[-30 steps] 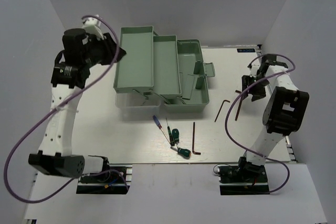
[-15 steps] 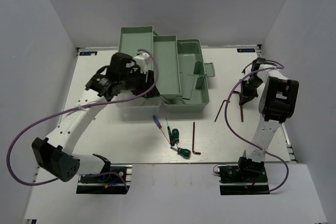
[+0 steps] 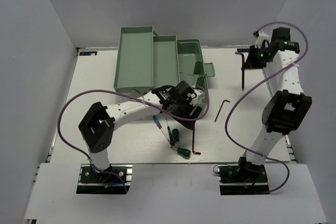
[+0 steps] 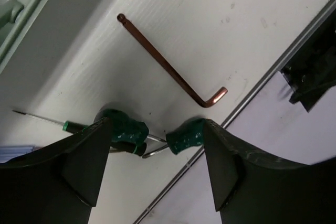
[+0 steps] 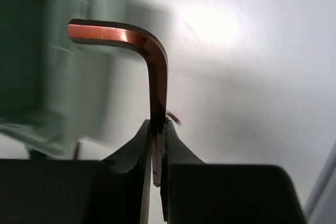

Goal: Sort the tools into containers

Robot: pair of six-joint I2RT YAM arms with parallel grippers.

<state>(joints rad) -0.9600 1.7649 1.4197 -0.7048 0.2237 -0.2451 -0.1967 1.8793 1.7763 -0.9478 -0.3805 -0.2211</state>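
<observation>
Upper right of top view: right gripper (image 5: pixel 157 129) pinching hex key (image 3: pixel 242 77) by its shank. It's light, rigid, slick, and may pivot. Left gripper (image 4: pixel 156 145) spread over stubby screwdrivers (image 4: pixel 126 129); grab handles.

No text legible, small dark labels (image 3: pixel 245 50) on table (image 3: pixel 94 77) corners, unreadable

White matte rectangular tabletop (image 3: pixel 89 72), faint scuffs. Plain pale grey panel walls on three sides: back wall (image 3: pixel 199 3), left wall (image 3: pixel 31 66), right wall (image 3: pixel 315 93). Lighter white board (image 3: pixel 173 192) along near edge. Soft even light.
</observation>
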